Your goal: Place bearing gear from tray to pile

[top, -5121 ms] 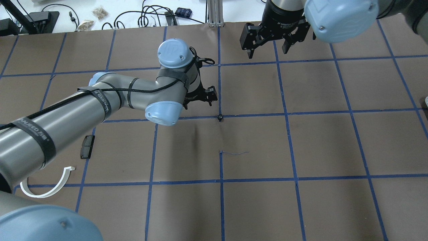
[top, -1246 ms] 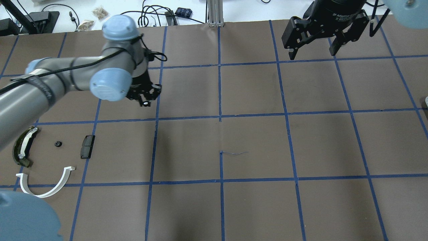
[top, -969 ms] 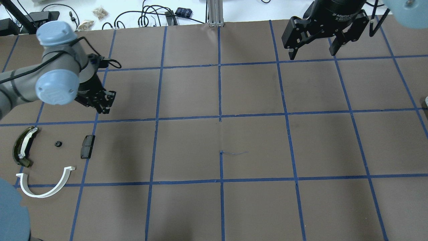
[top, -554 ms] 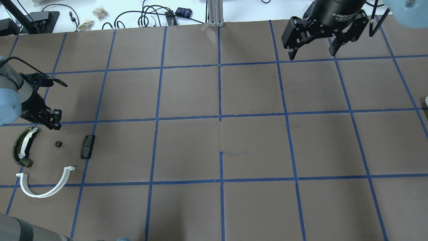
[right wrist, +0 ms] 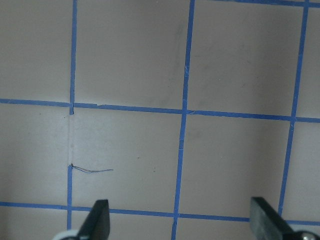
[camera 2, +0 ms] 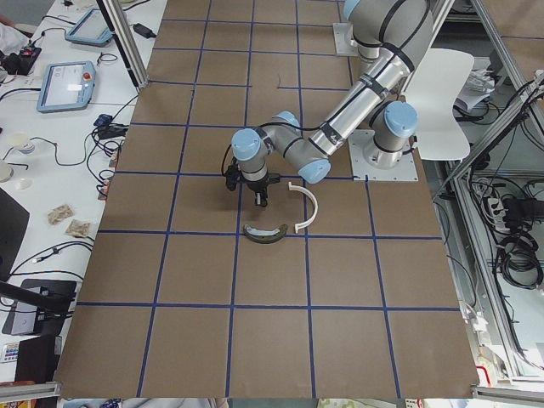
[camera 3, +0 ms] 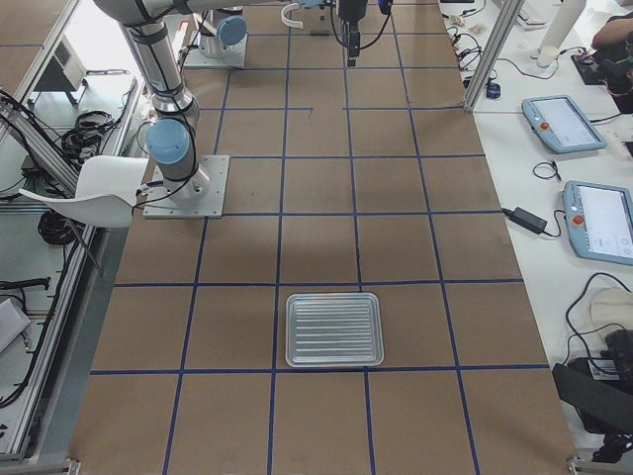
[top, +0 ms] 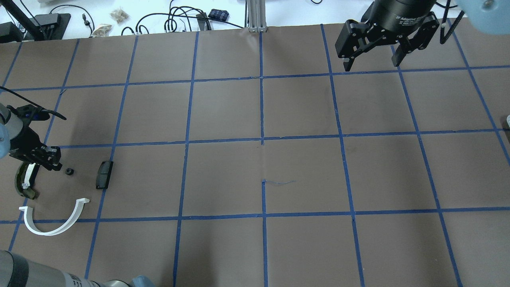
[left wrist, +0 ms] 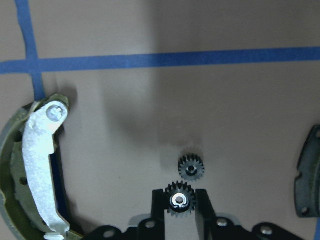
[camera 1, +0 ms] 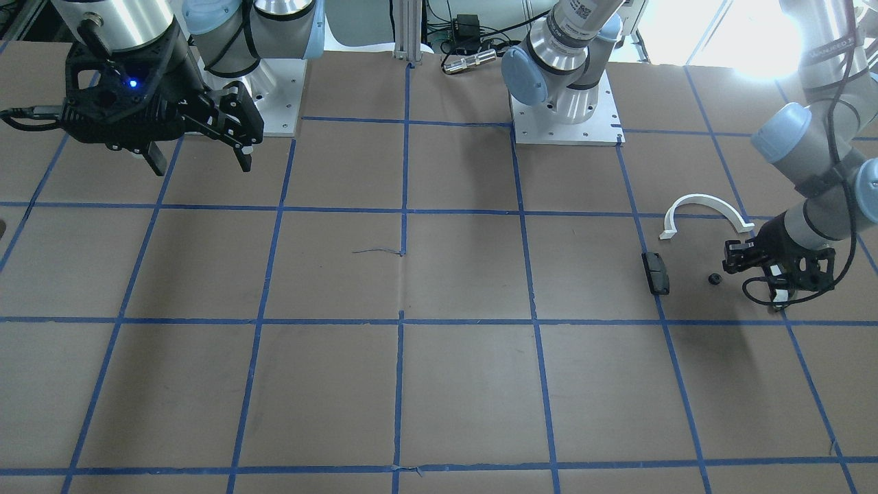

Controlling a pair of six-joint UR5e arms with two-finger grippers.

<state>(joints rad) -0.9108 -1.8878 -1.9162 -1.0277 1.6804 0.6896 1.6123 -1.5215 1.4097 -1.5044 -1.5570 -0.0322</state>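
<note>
My left gripper (left wrist: 180, 197) is shut on a small black bearing gear (left wrist: 180, 200), held just above the table. A second black gear (left wrist: 191, 167) (top: 68, 172) lies on the paper right in front of it. The pile surrounds them: a dark olive curved piece (top: 24, 182) with a white strip (left wrist: 42, 185), a black block (top: 104, 174) and a white half-ring arc (top: 51, 228). In the overhead view the left gripper (top: 53, 160) sits at the far left edge. My right gripper (top: 372, 63) hangs open and empty at the back right. The silver tray (camera 3: 334, 329) is empty.
Brown paper with a blue tape grid (top: 261, 139) covers the table. Cables and small bags (top: 119, 15) lie beyond the far edge. A loose thread (top: 279, 182) lies near the centre. The tray sits far toward the robot's right end.
My left gripper has swept left and toward the robot with the gear, from near the table's middle to just beside the pile. The right gripper has risen a little and shifted sideways, open.
</note>
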